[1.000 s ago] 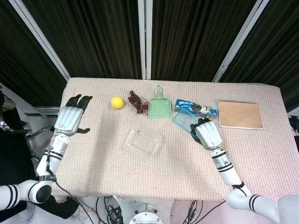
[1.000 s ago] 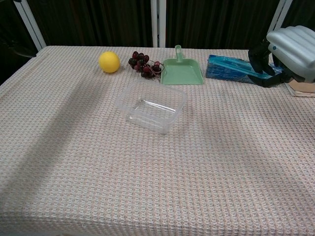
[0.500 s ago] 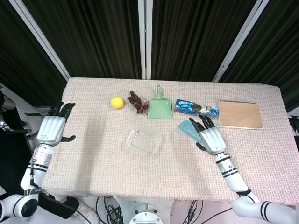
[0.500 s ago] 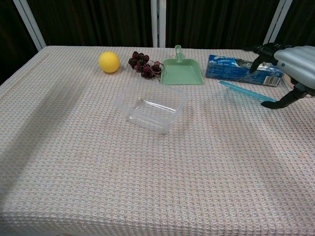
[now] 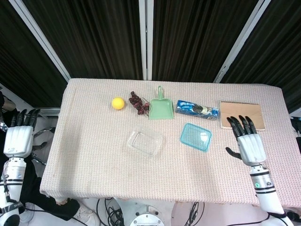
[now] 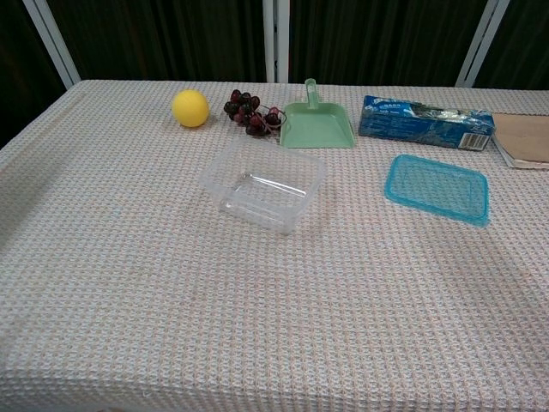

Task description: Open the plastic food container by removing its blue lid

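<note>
Blue lid (image 5: 195, 137) lies flat on the tabletop, off the clear container (image 5: 145, 142) and toward the right edge. Right hand (image 5: 246, 141) is nearer, empty with fingers spread; left hand (image 5: 18, 139) is off the left edge, also empty. Task looks complete.

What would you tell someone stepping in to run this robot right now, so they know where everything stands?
Left hand: open, holds nothing, off the table's left edge.
Right hand: open, holds nothing, over the table's right side, in front of the brown board.
Clear container: mid-table, uncovered, looks empty.
Blue lid: lies flat on the cloth to the container's right, apart from it, in front of the blue packet.
Done: lid is off and set down.
Left: nothing apparent for this job.
</note>
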